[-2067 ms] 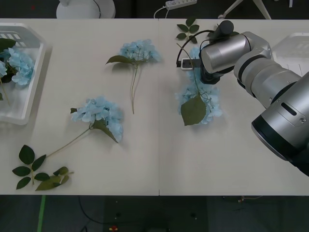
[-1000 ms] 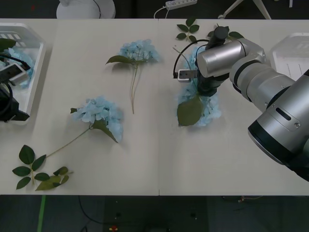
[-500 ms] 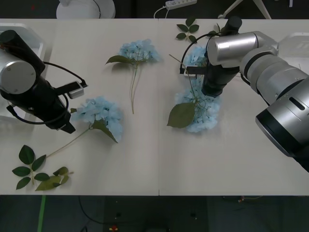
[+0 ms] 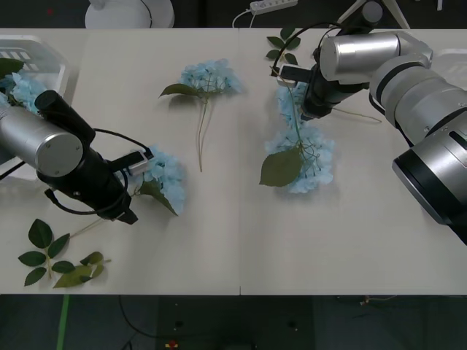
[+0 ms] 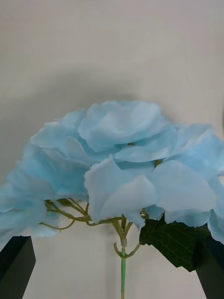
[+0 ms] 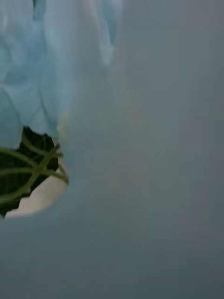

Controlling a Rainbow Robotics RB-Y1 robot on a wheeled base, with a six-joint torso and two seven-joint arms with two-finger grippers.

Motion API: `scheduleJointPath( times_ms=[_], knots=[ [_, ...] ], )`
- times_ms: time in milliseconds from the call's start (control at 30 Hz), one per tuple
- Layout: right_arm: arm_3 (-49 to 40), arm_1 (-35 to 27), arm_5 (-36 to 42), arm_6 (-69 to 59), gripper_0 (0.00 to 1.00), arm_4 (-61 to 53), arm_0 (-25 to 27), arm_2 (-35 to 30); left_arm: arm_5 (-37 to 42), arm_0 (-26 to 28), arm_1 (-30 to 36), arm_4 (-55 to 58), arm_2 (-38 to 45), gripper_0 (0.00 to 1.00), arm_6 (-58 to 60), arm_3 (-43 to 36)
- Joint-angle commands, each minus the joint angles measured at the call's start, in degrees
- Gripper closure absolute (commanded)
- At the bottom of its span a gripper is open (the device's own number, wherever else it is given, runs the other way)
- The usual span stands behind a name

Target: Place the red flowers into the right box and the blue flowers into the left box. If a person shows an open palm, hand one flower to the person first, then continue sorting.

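Note:
Four blue flowers lie on the table: one far centre [image 4: 211, 76], one near left [image 4: 162, 173], two right of centre [image 4: 303, 153]. My right gripper [image 4: 305, 109] hangs over the stalk of one of the right two. In the right wrist view its black fingers [image 5: 16, 261] stand open at both corners, with the thin stalk [image 5: 122, 271] between them and the bloom [image 5: 121, 159] beyond. My left gripper [image 4: 135, 191] is low over the near-left bloom, whose petals [image 6: 28, 70] press close to the left wrist camera. The left box [image 4: 40, 55] holds blue flowers. Red flowers are out of view, and the right box shows in part at the right edge.
Loose green leaf sprigs lie at the near left [image 4: 58, 255] and at the far edge [image 4: 284, 42]. A white power strip [image 4: 273, 6] and a white round base [image 4: 131, 11] sit beyond the table. The near centre of the table is bare.
My left arm swung from the left box to the near-left bloom. My right arm barely moved, and a flower near it shifted a little.

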Motion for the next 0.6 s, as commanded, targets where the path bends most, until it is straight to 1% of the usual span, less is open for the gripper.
scheduleJointPath(
  times_ms=[33, 167, 333, 367, 400, 467, 567, 600],
  knots=[
    [-0.5, 1.7, -1.8, -0.3, 0.0, 1.2, -2.5, 3.0, -2.6, 2.9, -1.4, -1.3, 1.8, 0.0, -3.1, 1.1],
    [-0.5, 2.6, -1.8, -0.3, 0.0, 2.3, -1.8, 5.0, -2.1, 3.0, -3.0, -2.4, 1.8, 0.0, -3.9, 3.6],
    [-0.5, 4.0, -2.6, -0.3, 0.0, 4.9, -0.5, 6.7, -2.2, 2.9, -6.6, -9.2, 1.8, 0.0, -4.1, 6.0],
    [-0.5, 4.3, -3.0, -0.3, 0.04, 4.9, -0.2, 7.1, -2.6, 3.0, -7.7, -10.6, 1.8, 0.0, -4.2, 6.8],
    [-0.5, 4.6, -3.4, -0.3, 0.12, 4.9, 0.0, 7.5, -2.8, 2.9, -8.5, -11.8, 1.9, 0.0, -4.1, 7.6],
    [-0.5, 5.0, -3.8, -0.3, 0.21, 4.9, 0.3, 8.1, -3.2, 2.9, -9.3, -13.3, 1.9, 0.0, -4.2, 8.7],
    [-0.5, 5.4, -4.2, -0.3, 0.28, 4.8, 0.7, 8.7, -3.4, 2.9, -9.9, -13.8, 1.9, 0.0, -4.4, 9.9],
    [-0.5, 5.6, -4.2, -0.3, 0.32, 4.7, 0.8, 8.8, -3.4, 3.0, -9.9, -13.9, 1.9, 0.0, -4.5, 10.2]
  ],
)
